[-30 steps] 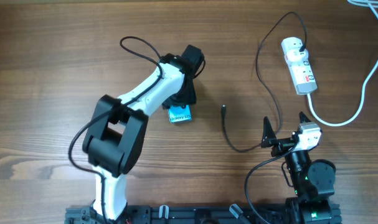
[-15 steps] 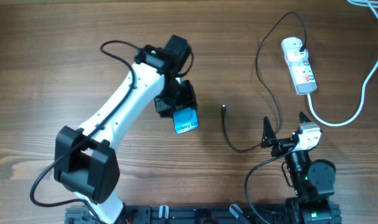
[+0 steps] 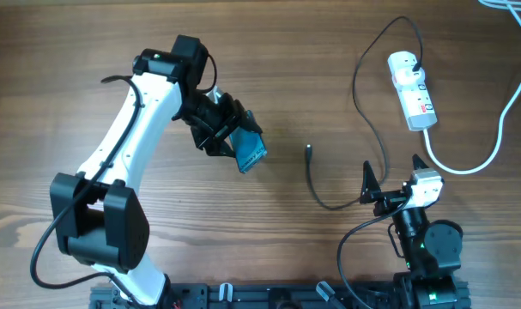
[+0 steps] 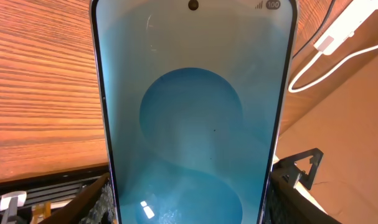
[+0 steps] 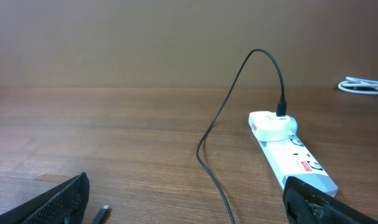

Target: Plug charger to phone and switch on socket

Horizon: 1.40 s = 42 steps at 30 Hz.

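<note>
My left gripper (image 3: 234, 136) is shut on the phone (image 3: 250, 148), holding it tilted above the table left of centre; its cyan screen fills the left wrist view (image 4: 192, 112). The charger's thin black cable (image 3: 360, 94) runs from a white adapter (image 3: 403, 64) on the socket (image 3: 414, 101) at the far right, curving down to its plug tip (image 3: 308, 151) lying on the table at centre. My right gripper (image 3: 391, 183) is open and empty near the front right, above the cable's loop. The right wrist view shows the plug tip (image 5: 102, 214), the cable (image 5: 221, 118) and the socket (image 5: 294, 158).
The socket's thick white cord (image 3: 492, 129) loops off to the far right edge. A black arm cable (image 3: 354, 236) curls by the right arm's base. The table is brown wood.
My left arm has swung left and back, lifting the phone off the table and tilting it so its end points right. The right arm and the charger have not moved.
</note>
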Each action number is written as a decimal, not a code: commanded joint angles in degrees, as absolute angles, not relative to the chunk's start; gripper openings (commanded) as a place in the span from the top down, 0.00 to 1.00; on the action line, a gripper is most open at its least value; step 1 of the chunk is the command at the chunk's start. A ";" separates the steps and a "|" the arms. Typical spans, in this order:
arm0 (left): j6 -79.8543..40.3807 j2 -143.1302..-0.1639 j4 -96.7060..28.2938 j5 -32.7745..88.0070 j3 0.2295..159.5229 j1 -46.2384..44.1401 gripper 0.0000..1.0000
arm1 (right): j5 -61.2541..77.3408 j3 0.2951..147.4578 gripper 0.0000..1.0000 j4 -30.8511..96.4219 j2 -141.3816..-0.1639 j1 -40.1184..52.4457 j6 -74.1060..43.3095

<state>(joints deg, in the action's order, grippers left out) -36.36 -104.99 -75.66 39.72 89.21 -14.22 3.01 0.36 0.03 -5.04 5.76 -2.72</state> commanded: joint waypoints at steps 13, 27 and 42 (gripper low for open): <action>-36.47 -103.37 -74.17 42.59 90.30 -13.91 0.50 | 25.69 0.30 0.00 -5.39 -7.18 5.93 -81.95; -36.58 -103.37 -72.77 42.59 90.30 -13.91 0.50 | 43.48 24.69 0.01 0.67 -41.89 6.17 -54.00; -51.51 -103.39 -61.34 36.27 90.28 -15.66 0.48 | 9.32 25.15 0.03 -36.86 -72.77 38.09 -55.75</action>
<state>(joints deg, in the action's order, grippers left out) -50.06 -104.99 -61.84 35.86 89.25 -14.37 15.38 24.29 -34.11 -69.17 37.65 -53.25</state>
